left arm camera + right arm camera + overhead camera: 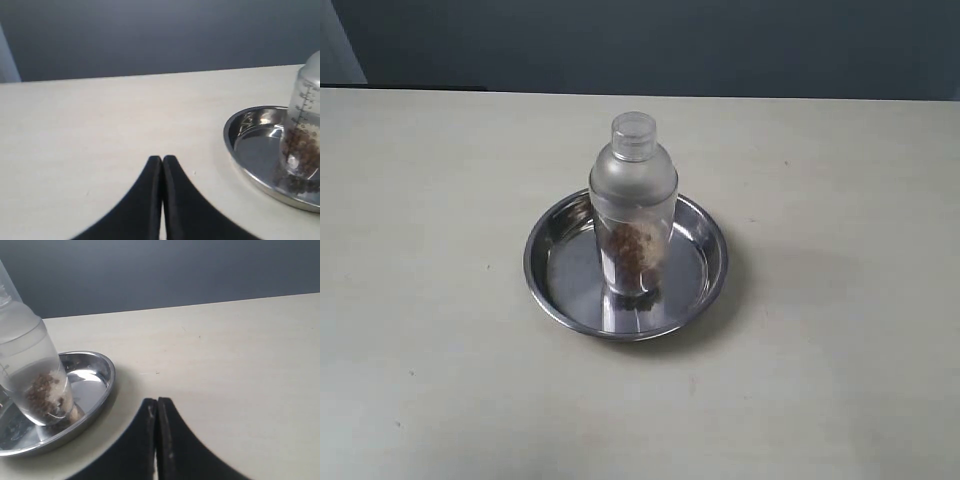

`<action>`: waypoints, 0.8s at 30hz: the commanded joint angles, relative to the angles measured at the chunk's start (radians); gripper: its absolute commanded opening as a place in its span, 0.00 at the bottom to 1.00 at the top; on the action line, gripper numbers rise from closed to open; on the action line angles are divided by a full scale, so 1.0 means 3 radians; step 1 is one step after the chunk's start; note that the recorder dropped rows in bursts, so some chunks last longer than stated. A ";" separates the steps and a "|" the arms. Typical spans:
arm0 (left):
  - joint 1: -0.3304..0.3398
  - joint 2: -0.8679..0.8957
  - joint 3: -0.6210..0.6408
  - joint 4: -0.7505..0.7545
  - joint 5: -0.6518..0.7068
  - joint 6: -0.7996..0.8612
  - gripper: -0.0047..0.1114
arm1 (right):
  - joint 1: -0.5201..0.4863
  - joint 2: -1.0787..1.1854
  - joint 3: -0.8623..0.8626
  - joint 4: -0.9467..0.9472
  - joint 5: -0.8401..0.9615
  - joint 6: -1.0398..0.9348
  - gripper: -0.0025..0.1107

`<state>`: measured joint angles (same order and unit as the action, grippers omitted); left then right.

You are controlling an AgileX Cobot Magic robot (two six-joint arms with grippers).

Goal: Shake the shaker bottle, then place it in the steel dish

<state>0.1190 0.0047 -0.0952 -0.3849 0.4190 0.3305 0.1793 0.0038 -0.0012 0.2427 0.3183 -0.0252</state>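
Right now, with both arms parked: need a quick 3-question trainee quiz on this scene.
1. True or false: the shaker bottle lies on its side beside the steel dish.
2. Pick one: the left gripper is A) clamped on the shaker bottle, B) shut and apart from the steel dish, C) wide open.
3. Fill in: the right gripper is shut and holds ____.

Key:
1. False. It stands upright inside the dish.
2. B.
3. Nothing.
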 commanded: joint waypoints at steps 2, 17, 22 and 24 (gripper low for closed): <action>0.0005 -0.0016 0.0214 0.0661 -0.0075 -0.0894 0.04 | 0.0006 -0.0013 0.0004 -0.0020 -0.0033 -0.0003 0.02; 0.0005 -0.0016 0.0317 0.0771 -0.0375 -0.0930 0.04 | 0.0006 -0.0013 0.0004 -0.0020 -0.0033 -0.0003 0.02; 0.0005 -0.0016 0.0317 0.0791 -0.0787 -0.0916 0.04 | 0.0006 -0.0013 0.0004 -0.0020 -0.0033 -0.0003 0.02; -0.0003 -0.0016 0.0317 0.0818 -0.0794 -0.0916 0.04 | 0.0006 -0.0013 0.0004 -0.0020 -0.0033 -0.0003 0.02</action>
<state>0.1190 0.0047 -0.0042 -0.1497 0.2100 0.0578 0.1793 0.0038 -0.0012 0.2427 0.3183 -0.0252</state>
